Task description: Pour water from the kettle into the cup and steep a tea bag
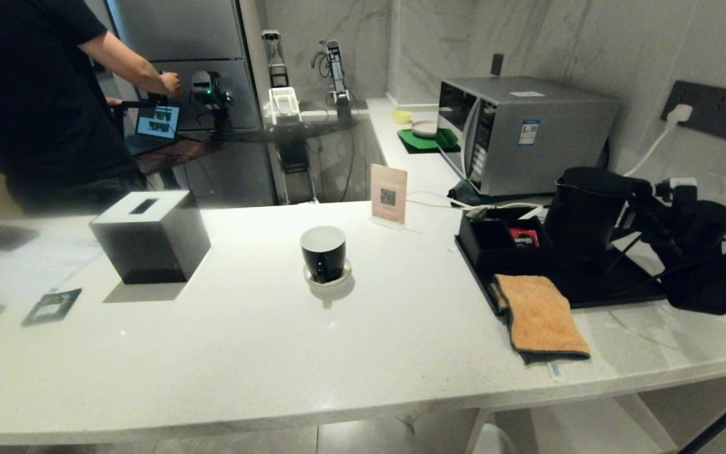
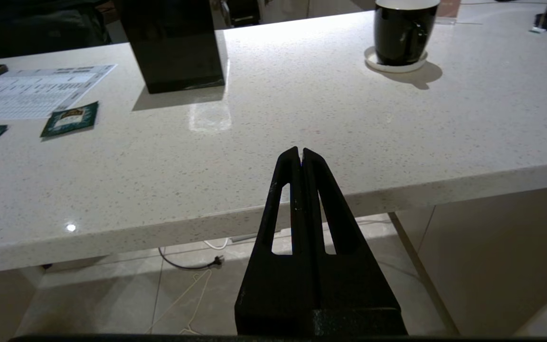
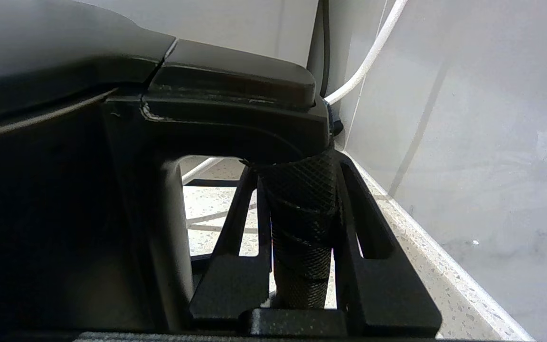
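- Gripping the knurled black handle of the tall matte black electric kettle [image 1: 583,211], the right end effector [image 3: 302,190] has one finger on each side of the handle, just under the lid's hinge block.
- In the head view the right end effector [image 1: 643,208] reaches in from the far right edge, and the arm's dark bulk hides the kettle's handle there.
- The kettle [image 3: 64,190] stands upright on a flat black tray [image 1: 615,287] on the right of the white speckled tabletop [image 1: 363,353]; its long axis is vertical and its spout cannot be made out.
- A low black compartment box [image 1: 495,243] sits on the tray just left of the kettle, with a small red packet [image 1: 525,237] in one compartment; its other contents are too dark to read.
- A folded orange cloth [image 1: 542,315] overlaps the tray's front corner.
- The small glossy black mug with a white inside [image 1: 323,252] stands upright on its little white saucer [image 1: 328,277] mid-tabletop, well apart from the kettle; whether anything is in it cannot be told.
- The left end effector [image 2: 301,154] points level toward the tabletop's near edge with its fingers pressed together, empty.
- Two flat dark green sachets [image 2: 70,118] lie near a black cube tissue box [image 1: 150,243] at the left.
- A person in black stands behind, cut off by the frame.
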Robot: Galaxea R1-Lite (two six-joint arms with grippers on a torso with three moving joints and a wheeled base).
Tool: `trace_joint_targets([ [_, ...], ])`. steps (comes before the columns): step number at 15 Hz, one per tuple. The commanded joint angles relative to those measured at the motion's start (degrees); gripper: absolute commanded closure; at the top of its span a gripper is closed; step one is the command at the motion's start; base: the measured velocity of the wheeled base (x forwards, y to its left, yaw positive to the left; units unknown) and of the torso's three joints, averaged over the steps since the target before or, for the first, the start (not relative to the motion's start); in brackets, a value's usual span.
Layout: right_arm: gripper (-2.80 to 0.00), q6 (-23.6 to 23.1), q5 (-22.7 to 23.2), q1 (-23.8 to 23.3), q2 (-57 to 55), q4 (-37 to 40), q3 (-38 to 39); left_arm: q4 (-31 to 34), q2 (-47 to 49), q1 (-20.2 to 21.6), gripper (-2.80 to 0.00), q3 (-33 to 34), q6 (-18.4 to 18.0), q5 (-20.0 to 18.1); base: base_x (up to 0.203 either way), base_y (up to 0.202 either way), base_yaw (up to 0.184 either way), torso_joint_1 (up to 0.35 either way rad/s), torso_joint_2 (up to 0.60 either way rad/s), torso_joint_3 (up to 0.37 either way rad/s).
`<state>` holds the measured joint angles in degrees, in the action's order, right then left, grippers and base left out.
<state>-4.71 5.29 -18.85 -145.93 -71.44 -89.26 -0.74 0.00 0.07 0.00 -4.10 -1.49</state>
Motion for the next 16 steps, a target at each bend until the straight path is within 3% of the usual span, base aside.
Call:
trace_joint_targets([
  [1, 0.00, -0.04, 0.07, 0.04, 1.24, -0.89, 0.31, -0.12, 0.09, 0.01, 0.00, 0.00, -0.03, -0.01, 0.000, 0.000, 0.000, 0.000, 0.00, 0.000],
  [6, 0.00, -0.07, 0.07, -0.05, 4.44, -1.20, 3.19, -0.05, 0.09, 0.01, 0.00, 0.00, -0.03, -0.01, 0.000, 0.000, 0.000, 0.000, 0.00, 0.000],
  [16, 0.00, 2.78, 0.13, -0.05, 15.22, -6.15, 21.34, -0.05, 0.09, 0.01, 0.00, 0.00, -0.03, -0.01, 0.000, 0.000, 0.000, 0.000, 0.00, 0.000],
])
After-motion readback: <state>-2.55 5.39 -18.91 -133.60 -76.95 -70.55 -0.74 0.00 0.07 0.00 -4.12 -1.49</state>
